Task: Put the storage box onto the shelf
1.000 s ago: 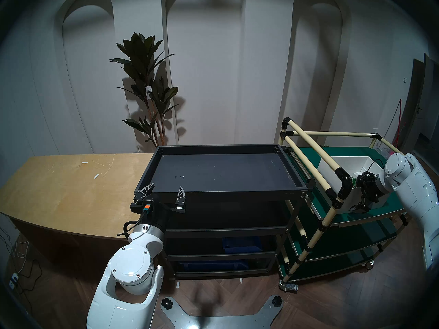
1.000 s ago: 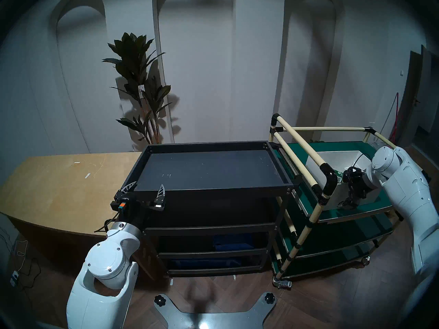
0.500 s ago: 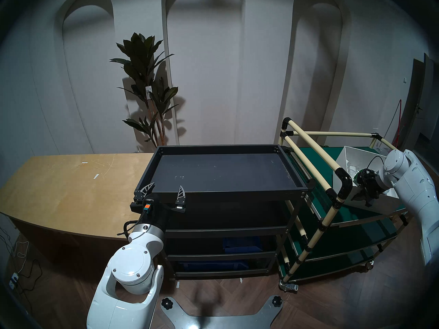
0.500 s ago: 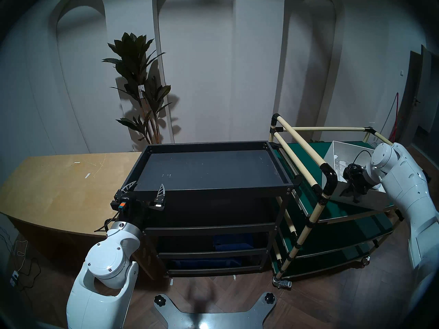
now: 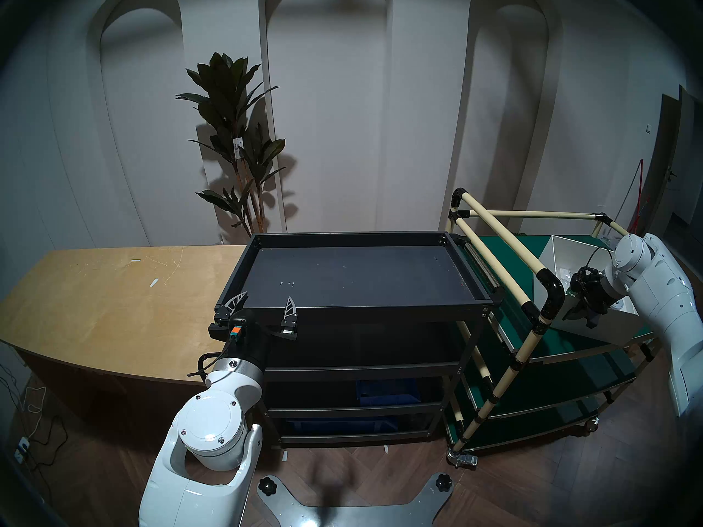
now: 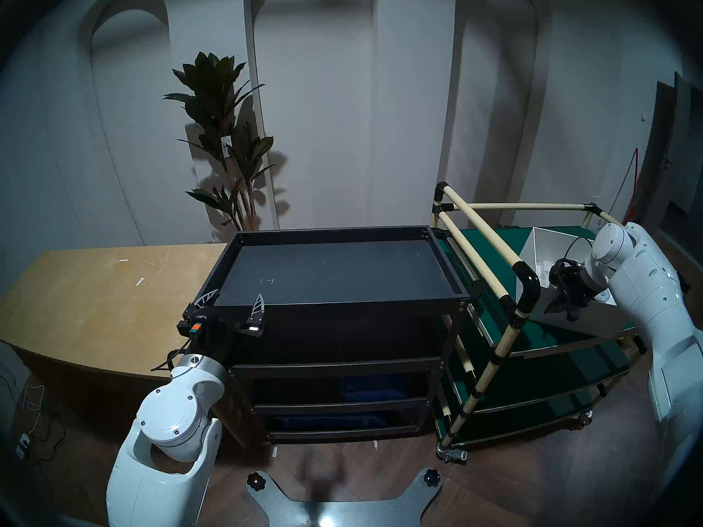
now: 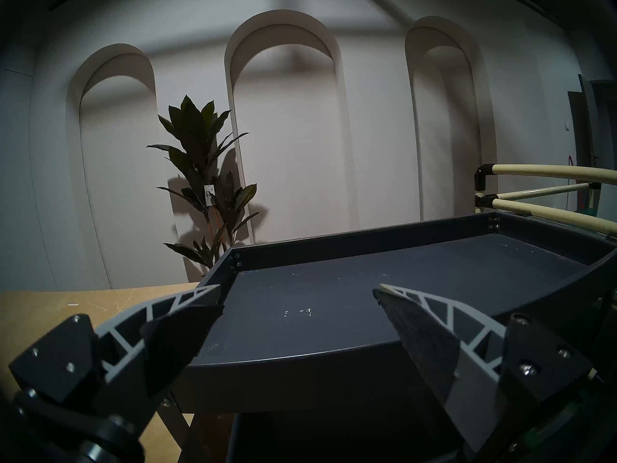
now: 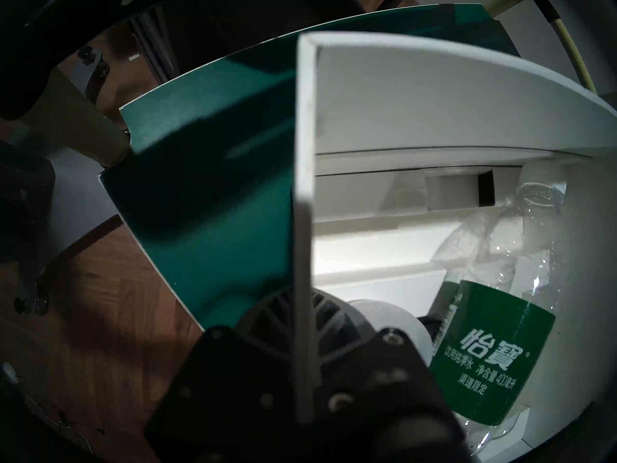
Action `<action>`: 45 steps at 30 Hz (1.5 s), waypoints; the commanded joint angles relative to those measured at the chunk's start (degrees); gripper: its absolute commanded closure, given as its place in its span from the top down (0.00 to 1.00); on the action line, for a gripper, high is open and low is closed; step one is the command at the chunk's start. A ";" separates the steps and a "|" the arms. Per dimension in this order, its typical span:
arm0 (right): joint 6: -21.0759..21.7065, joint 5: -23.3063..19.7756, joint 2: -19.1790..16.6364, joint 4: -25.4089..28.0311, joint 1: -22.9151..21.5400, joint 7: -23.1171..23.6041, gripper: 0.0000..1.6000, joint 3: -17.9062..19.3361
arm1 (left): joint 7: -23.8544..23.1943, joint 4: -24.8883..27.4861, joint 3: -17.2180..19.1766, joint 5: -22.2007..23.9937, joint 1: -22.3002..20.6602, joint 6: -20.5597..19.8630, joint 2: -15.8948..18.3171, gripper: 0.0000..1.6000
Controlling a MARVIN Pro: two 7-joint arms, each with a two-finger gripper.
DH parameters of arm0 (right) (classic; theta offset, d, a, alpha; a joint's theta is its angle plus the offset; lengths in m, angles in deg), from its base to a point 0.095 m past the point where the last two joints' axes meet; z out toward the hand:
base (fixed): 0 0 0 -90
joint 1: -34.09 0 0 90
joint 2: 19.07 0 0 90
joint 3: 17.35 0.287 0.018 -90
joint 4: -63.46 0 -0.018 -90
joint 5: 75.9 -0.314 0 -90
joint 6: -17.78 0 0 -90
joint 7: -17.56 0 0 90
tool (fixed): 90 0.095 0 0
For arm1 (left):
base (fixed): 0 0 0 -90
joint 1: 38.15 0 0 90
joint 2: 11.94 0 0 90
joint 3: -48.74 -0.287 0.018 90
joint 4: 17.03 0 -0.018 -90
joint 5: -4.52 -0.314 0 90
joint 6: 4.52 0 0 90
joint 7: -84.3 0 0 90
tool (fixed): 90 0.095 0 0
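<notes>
The white lidless storage box point(image 5: 567, 256) point(image 6: 547, 245) stands turned on the green cart deck at the far right. My right gripper point(image 5: 582, 313) point(image 6: 563, 309) is shut on its near thin wall. In the right wrist view the wall point(image 8: 304, 185) runs between the fingers of that gripper point(image 8: 303, 318). A clear bottle with a green label point(image 8: 494, 352) lies inside the box. The black shelf point(image 5: 350, 236) point(image 6: 334, 231) point(image 7: 367, 240) stands in the middle, its top tray bare. My left gripper point(image 5: 266, 298) point(image 6: 238, 293) point(image 7: 300, 286) is open and empty at the tray's front left corner.
The green-decked cart point(image 5: 506, 256) has cream pipe rails point(image 5: 498, 233) between the box and the shelf. A light wooden table point(image 5: 114, 298) adjoins the shelf on the left. A potted plant point(image 5: 236, 142) stands behind. Blue bins point(image 5: 388, 393) sit on the shelf's lower tiers.
My right gripper has closed on the wall of the storage box, which has been turned on the cart deck. In the last half second it has moved only slightly. The left arm has not moved.
</notes>
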 commanded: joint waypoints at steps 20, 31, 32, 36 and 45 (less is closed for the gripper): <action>-6.39 2.60 -4.77 -1.49 -12.02 9.71 0.00 1.90 | 0.14 0.42 -0.08 0.02 -0.48 0.24 0.08 1.00; -9.34 3.52 -6.33 -0.84 -15.85 12.05 0.00 2.50 | 0.24 -0.02 -0.14 0.02 -0.49 0.23 0.15 1.00; -9.63 3.61 -6.47 -0.71 -16.15 12.05 0.00 2.59 | 0.25 -0.06 -0.15 0.02 -0.49 0.23 0.16 1.00; -10.45 3.77 -6.76 -0.32 -17.68 12.05 0.00 3.01 | 0.28 -0.22 -0.17 0.02 -0.51 0.23 0.18 1.00; -12.41 3.94 -6.43 0.83 -19.97 12.05 0.00 3.71 | 0.35 -0.43 -0.22 0.02 -0.57 0.26 0.22 1.00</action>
